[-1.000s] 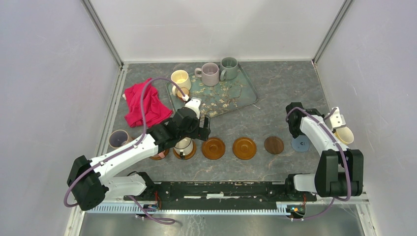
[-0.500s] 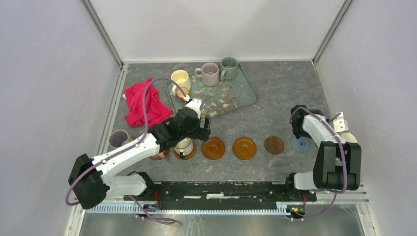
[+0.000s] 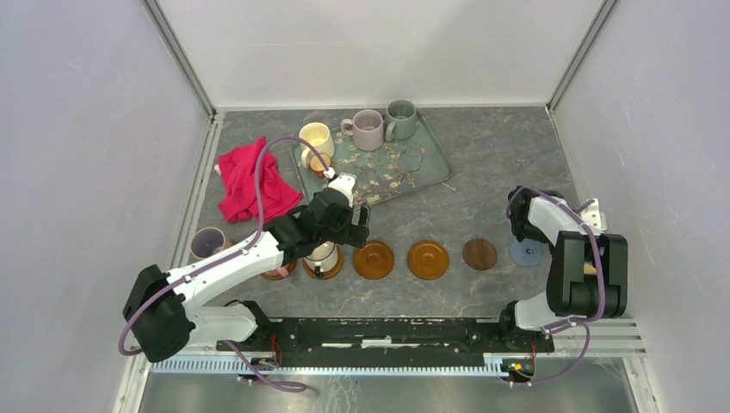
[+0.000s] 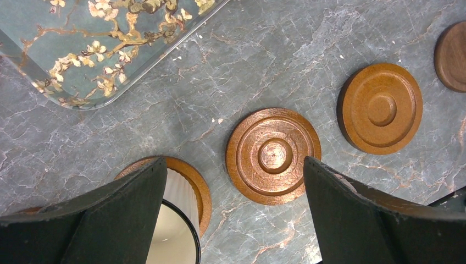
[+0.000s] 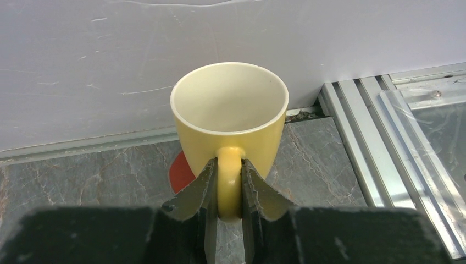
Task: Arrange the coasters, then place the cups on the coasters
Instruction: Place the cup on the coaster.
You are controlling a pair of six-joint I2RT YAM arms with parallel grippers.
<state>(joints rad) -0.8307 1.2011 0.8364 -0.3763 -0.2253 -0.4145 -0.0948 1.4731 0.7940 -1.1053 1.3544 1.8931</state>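
Left tool (image 4: 233, 168) is released, jaws wide, holding nothing. It hovers over the tabletop (image 3: 482, 172) at about 7 o'clock from centre. The white cup (image 4: 173, 231) sits on an orange coaster (image 4: 195, 184), right beside one finger (image 4: 110, 220).

The row runs toward 3 o'clock:
- bare coaster (image 3: 374, 259)
- next coaster (image 3: 428, 259)
- dark coaster (image 3: 479, 254)
- grey-blue coaster (image 3: 525, 251)

These all lie apart in one line with no cups on them. At the 9 o'clock end one more coaster (image 3: 278, 272) is mostly hidden under the left arm. The mauve cup (image 3: 207, 243) stands on bare tabletop past it.

Right tool (image 5: 228, 165) is clenched on the handle of the yellow cup (image 5: 231, 110). The cup is upright at the 3 o'clock edge, by the wall. The red coaster (image 5: 180, 170) peeks out at the cup's base. I can't tell whether the cup rests on it or hangs above it.

The tray (image 3: 413, 168) at 12 o'clock has the cream cup (image 3: 316, 138), pink cup (image 3: 368, 129) and grey-green cup (image 3: 400, 119) along its far edge. The cloth (image 3: 250, 181) lies at the tray's 9 o'clock.
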